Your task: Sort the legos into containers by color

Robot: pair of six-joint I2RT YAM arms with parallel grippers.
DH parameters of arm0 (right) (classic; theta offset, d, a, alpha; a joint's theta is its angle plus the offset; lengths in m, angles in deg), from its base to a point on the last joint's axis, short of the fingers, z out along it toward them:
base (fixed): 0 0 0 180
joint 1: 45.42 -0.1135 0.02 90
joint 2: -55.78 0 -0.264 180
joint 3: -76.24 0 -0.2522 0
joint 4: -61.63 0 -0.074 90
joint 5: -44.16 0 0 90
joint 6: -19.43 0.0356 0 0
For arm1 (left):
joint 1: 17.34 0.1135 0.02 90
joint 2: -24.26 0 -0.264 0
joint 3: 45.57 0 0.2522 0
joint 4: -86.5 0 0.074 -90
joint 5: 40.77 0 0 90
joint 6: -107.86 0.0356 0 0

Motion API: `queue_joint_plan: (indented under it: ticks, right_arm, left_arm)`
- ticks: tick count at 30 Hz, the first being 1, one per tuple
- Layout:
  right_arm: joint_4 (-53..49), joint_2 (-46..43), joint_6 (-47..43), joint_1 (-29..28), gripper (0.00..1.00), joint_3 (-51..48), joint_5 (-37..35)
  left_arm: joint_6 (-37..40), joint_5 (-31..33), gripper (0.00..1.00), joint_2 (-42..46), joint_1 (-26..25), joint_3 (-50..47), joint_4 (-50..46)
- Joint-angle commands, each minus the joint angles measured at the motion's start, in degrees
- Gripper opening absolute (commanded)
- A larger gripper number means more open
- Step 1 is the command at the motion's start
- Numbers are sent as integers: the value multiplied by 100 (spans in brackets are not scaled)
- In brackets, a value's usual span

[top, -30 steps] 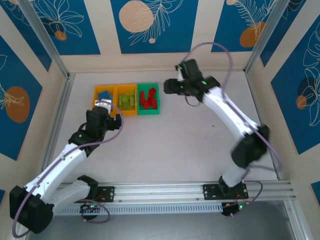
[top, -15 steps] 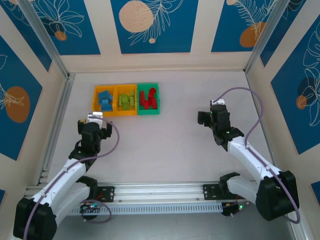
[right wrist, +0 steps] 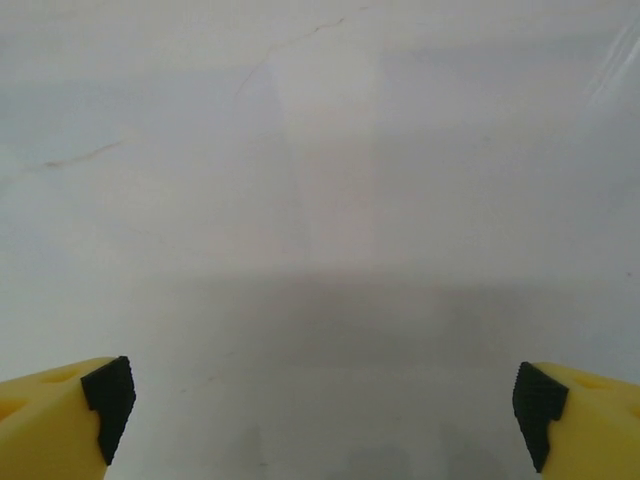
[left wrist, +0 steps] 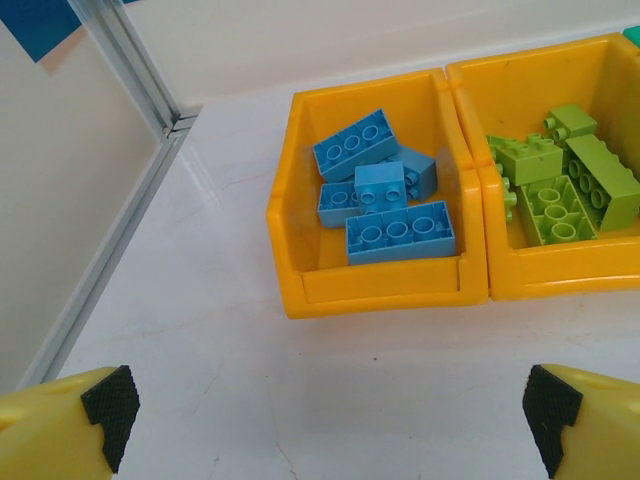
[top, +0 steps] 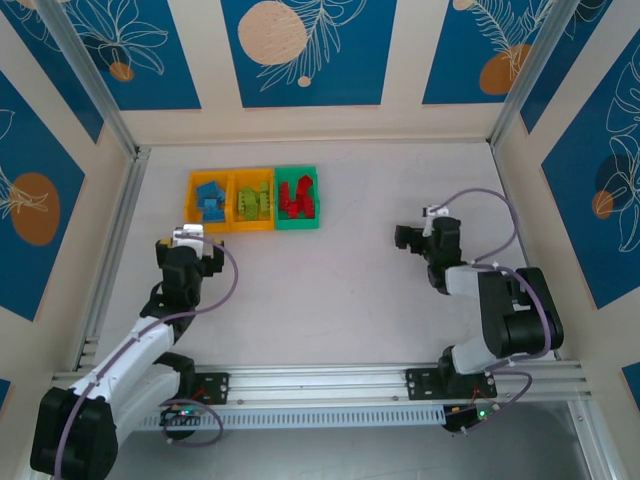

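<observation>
Red legos (top: 297, 198) lie in the green bin (top: 298, 226); lime legos (left wrist: 560, 180) sit in the yellow bin (left wrist: 560, 282) touching its left side, and blue legos (left wrist: 385, 205) in the end bin (left wrist: 380, 287) one further left. The left claw (left wrist: 330, 415) hangs spread and empty over the bench (top: 340, 290), left of the green bin and nearer the arm bases. The right claw (right wrist: 325, 400), also spread and empty, sits low over the bench, well right of the green bin.

Robot lab cell: aluminium-profile frame (top: 93, 85), blue leaf-print wall panels (top: 305, 50), white table (top: 340, 290).
</observation>
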Motion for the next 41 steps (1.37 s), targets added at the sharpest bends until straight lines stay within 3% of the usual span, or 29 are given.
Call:
queue_joint_plan:
  ticks: [1,4,8,13,16,18,41]
  right_arm:
    - [1056,28,43,348,99,-186,1019]
    - [974,93,-181,17,100,-75,449]
    - [981,89,-173,45,100,-86,497]
    - [990,89,-171,38,100,-92,499]
    - [994,89,-170,44,99,-84,504]
    - [991,93,-173,44,99,-78,504]
    - [1016,81,-176,37,99,-106,505]
  left_arm:
    - [-81,-111,100,-74,94,-32,280]
    - [-131,-137,100,-325,152,-128,620]
    - [-97,-479,100,-1322,435,86,1139]
    - [-328,-1884,100,-2752,1090,268,2523]
    - [-188,-2262,100,-3465,1255,609,2701]
    - [-71,-2651,100,-3945,1290,352,3613]
    - [53,-2688,100,-3892,1204,446,3380]
